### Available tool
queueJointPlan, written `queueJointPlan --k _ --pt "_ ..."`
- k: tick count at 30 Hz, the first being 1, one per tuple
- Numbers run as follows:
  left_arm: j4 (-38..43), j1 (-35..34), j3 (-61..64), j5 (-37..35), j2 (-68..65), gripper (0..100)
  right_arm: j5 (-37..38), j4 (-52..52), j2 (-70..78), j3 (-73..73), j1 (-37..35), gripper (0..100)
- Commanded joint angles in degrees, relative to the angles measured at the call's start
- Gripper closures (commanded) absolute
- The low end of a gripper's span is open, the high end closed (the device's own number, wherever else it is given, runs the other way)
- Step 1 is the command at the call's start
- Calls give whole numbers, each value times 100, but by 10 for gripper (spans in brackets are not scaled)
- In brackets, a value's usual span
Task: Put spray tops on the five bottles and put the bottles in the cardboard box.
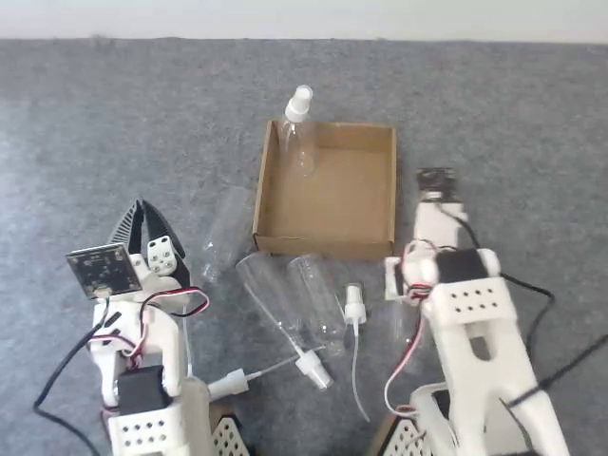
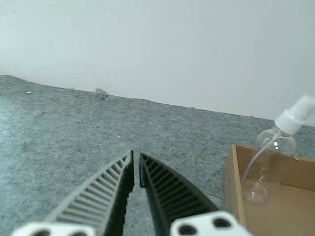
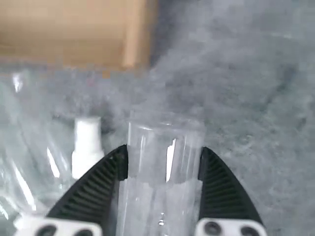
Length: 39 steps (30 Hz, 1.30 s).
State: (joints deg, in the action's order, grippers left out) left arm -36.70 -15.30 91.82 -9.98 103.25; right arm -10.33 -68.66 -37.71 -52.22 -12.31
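Note:
A cardboard box [image 1: 325,242] lies open at the middle of the grey carpet. One clear bottle with a white spray top [image 1: 299,128] stands in its far left corner, also seen as the capped bottle [image 2: 268,164]. Three uncapped clear bottles [image 1: 220,233] [image 1: 271,285] [image 1: 318,294] lie in front of the box. Loose spray tops [image 1: 354,306] [image 1: 313,369] [image 1: 230,383] lie nearer the arms. My right gripper [image 3: 164,150] is shut on a further clear bottle [image 3: 165,196], beside a spray top [image 3: 87,142]. My left gripper [image 2: 136,158] is shut and empty, raised left of the box.
A white wall [image 2: 157,44] bounds the carpet behind the box. Open carpet [image 1: 522,142] lies right of the box and at the far left [image 1: 95,123]. Red and black cables [image 1: 161,313] loop off both arms.

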Motion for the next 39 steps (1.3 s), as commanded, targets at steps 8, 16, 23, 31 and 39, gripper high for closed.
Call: queueJointPlan --k 8,16,23,31,39 --pt "220 -44 -57 62 114 984 -2251 391 -409 316 919 910" --pt "220 -44 -57 299 114 984 -3701 716 -409 299 1815 910" --pt "220 -44 -57 316 114 984 -4413 725 -409 290 2290 910" --pt "220 -44 -48 325 114 984 -4422 1033 -409 -88 2246 804" --pt "220 -44 -48 325 114 984 -4422 1411 -409 -466 2237 717"
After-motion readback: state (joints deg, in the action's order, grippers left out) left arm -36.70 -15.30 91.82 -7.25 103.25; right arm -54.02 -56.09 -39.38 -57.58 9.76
